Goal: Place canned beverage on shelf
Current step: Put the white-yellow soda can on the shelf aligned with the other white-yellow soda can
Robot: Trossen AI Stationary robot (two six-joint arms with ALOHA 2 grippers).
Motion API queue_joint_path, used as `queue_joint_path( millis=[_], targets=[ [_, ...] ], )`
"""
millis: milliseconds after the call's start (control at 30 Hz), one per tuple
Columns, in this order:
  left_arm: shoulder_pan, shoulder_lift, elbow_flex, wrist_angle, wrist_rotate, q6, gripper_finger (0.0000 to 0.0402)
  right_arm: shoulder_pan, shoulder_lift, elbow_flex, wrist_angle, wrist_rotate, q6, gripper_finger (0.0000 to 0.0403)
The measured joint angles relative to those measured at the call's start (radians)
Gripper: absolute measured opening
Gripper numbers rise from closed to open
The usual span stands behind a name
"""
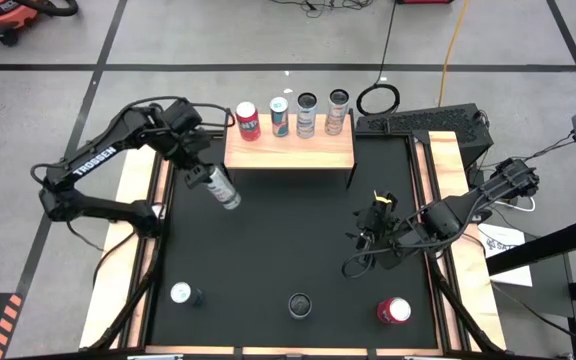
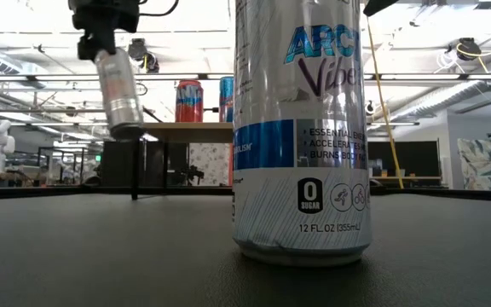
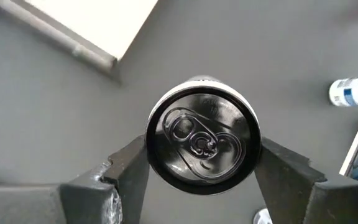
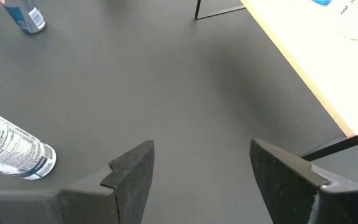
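Note:
My left gripper (image 1: 202, 172) is shut on a silver can (image 1: 224, 188) in the air just off the front left corner of the shelf (image 1: 290, 150). The low view shows the can (image 2: 118, 85) hanging high above the table. The shelf is a light-wood board on black legs, with several cans along its far edge, among them a red one (image 1: 248, 120). My right gripper (image 1: 373, 226) is open and empty over the table's right half, as its wrist view (image 4: 201, 171) shows. My left gripper pinches the can's side wall just below its top rim (image 3: 151, 146) between its two fingers (image 3: 129, 168), one on each side. The fingers come from above, pointing down. The can hangs below them, slightly tilted, clear of the table and the shelf.
Three cans stand near the table's near edge: a silver one (image 1: 181, 294), a dark-topped one (image 1: 299, 305) and a red one (image 1: 393, 311). One of them fills the low view (image 2: 301, 128). Pale wooden strips (image 1: 138, 200) edge the black table.

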Motion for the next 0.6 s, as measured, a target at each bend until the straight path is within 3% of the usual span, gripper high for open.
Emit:
queue_joint_path(
  millis=[267, 600],
  targets=[
    [-0.114, 0.001, 0.001, 0.233, 0.005, -0.077, 0.0244, 0.000, 0.000, 0.000, 0.000, 0.000, 0.000, 0.0244],
    [-0.146, 0.110, 0.200, 0.247, -0.053, -0.118, 0.0244, 0.000, 0.000, 0.000, 0.000, 0.000, -0.003, 0.0244]
  ],
)
